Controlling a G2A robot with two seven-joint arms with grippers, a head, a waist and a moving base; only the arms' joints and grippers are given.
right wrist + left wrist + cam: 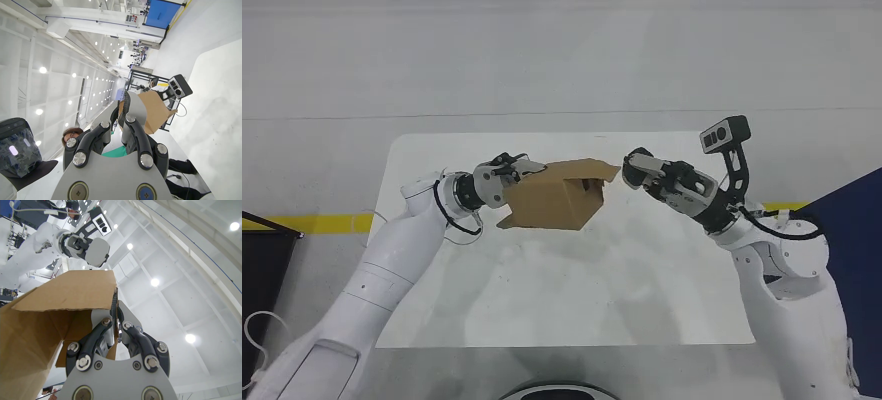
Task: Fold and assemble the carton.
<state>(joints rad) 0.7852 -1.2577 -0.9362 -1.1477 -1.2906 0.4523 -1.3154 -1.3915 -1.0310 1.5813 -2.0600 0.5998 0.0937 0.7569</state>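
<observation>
L hand [115, 308] tight on carton [62, 291] wall

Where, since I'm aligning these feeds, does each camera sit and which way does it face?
Top view: above the arms, looking down at the table; both arms show, left gripper and right gripper at opposite ends of the carton.
Left wrist view: on the left wrist, facing up past its gripper, shut on a carton wall, to the ceiling.
Right wrist view: on the right wrist, facing past its gripper to the carton and table.
Shared: both wrist views show the carton; the left's also the right gripper.
</observation>
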